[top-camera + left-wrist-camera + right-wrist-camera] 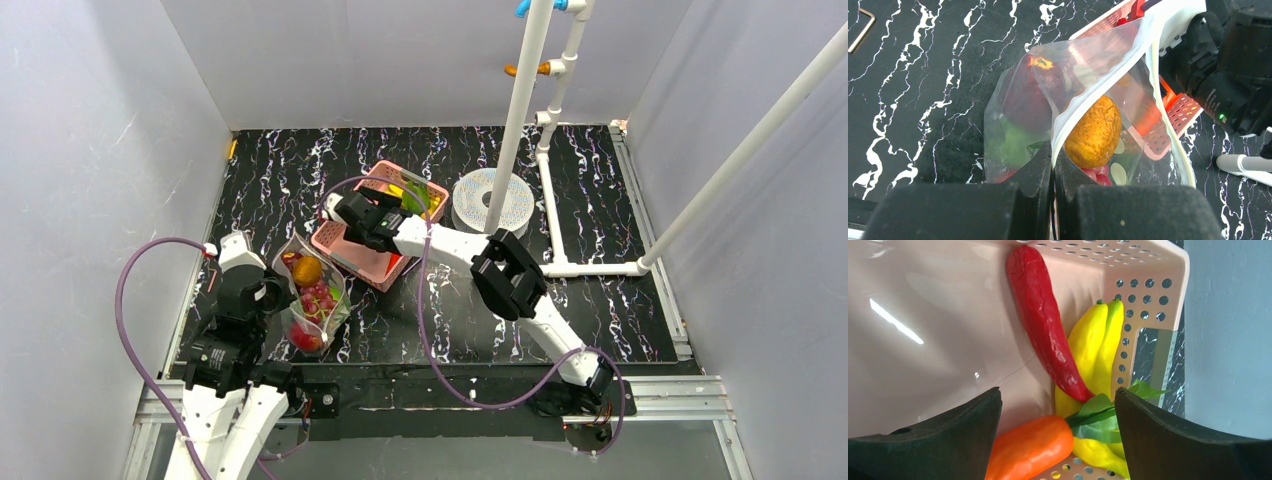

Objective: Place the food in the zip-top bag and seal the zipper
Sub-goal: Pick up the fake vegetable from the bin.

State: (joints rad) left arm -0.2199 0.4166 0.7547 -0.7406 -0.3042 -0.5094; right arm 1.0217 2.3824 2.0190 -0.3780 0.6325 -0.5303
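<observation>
right pincer [1058,392] wide over basket [1148,270], carrot [1028,447] nearest, lying across its gap; left pincer [1054,165] clamped on bag [1013,120] rim.

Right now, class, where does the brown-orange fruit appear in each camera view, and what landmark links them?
Top external: brown-orange fruit lower left of centre, just left of the pink basket.
Left wrist: centre, inside the clear bag.
Right wrist: not in view.
Shared landmark: the pink basket, seen in all three.
</observation>
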